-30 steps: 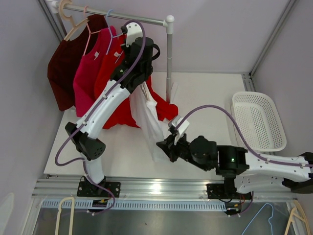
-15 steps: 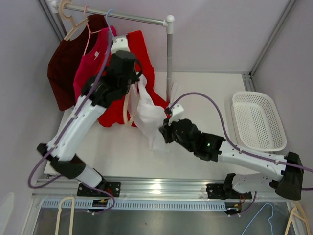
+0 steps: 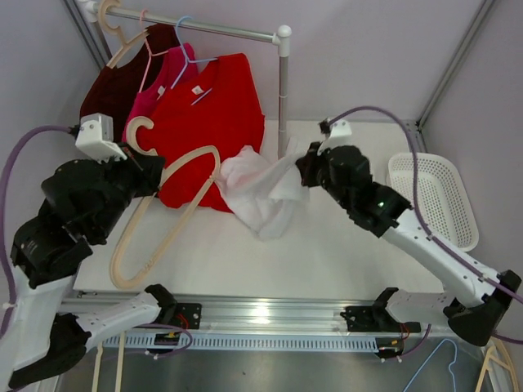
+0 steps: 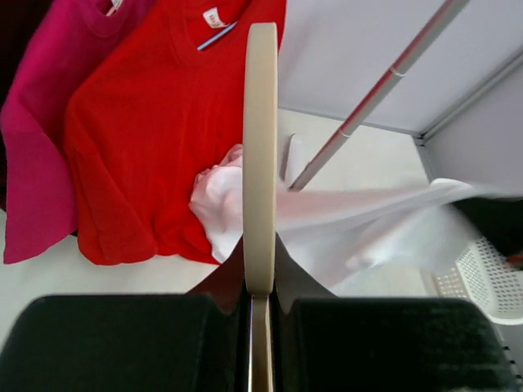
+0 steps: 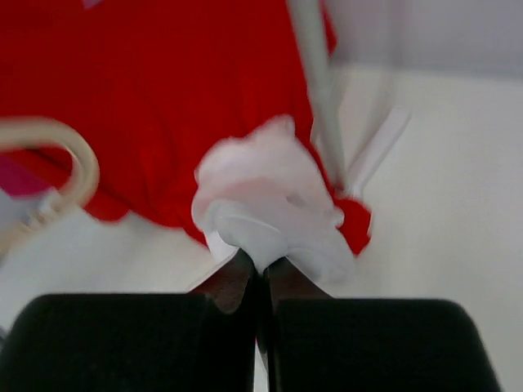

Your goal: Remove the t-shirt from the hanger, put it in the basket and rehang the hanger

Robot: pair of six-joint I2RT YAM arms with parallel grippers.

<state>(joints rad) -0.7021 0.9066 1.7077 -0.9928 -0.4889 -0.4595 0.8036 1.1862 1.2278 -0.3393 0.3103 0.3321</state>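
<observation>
Swinging back to its own side, the left gripper [image 4: 260,278] has carried the cream plastic hanger [image 4: 261,122] away from the rail. The right gripper [image 3: 304,167] has moved up and to the right, dragging the white t-shirt [image 3: 261,192] with it. Both sets of jaws are clenched: the left pair clamps the one hanger by its neck, and the right pair pinches a fold of the white fabric.

That single white t-shirt is now off the hanger. From the right gripper it runs leftward, and its bunched part is in the air above the white table [image 3: 343,253] in front of the rack's upright post. The hanger's frame is bare, with its far tip just beside the shirt's bunched end.

Three other garments hang on the metal rail [image 3: 221,31]: one dark maroon shirt [image 3: 110,94], one magenta shirt [image 3: 167,77] and one red t-shirt [image 3: 208,106]. One white mesh basket [image 3: 425,157] sits at the table's right edge.
</observation>
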